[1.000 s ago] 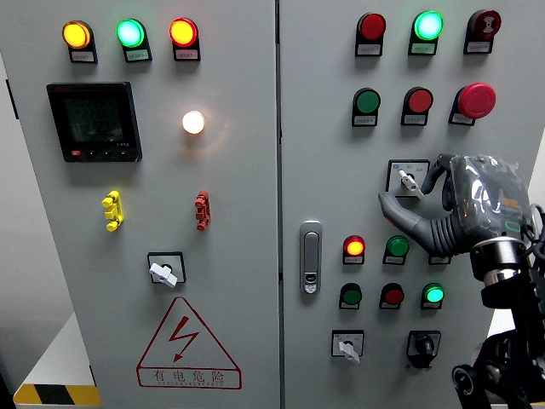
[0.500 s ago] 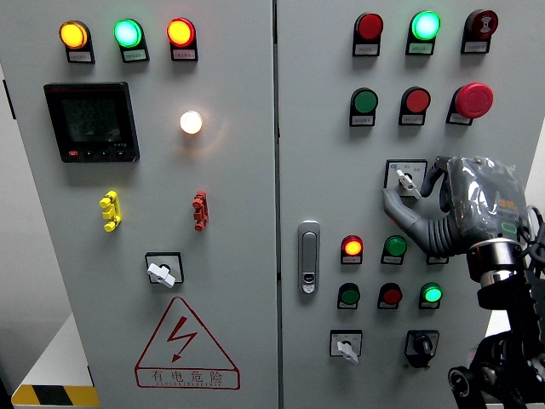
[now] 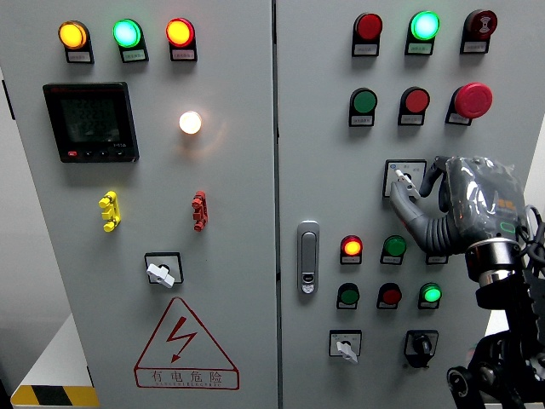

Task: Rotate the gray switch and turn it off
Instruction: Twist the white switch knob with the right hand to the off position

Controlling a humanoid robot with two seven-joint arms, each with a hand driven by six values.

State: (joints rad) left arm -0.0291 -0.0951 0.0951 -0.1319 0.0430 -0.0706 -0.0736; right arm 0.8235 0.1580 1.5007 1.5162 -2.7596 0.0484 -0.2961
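One thumb and one curled finger of the right hand pinch the gray switch from both sides, thumb below-left, finger at upper right; the grip is narrow, closed on the knob. Switch sits on the right door of the cabinet, mid-height, in a square black-framed plate, knob lever tilted up-left. Hand is gray and plastic-wrapped, wrist dropping to the lower right corner. Just below the thumb: a lit red lamp and a green button. Above: a red mushroom button. Near the bottom, another gray rotary switch and a black one. Left door has a dark meter and a lit white lamp.
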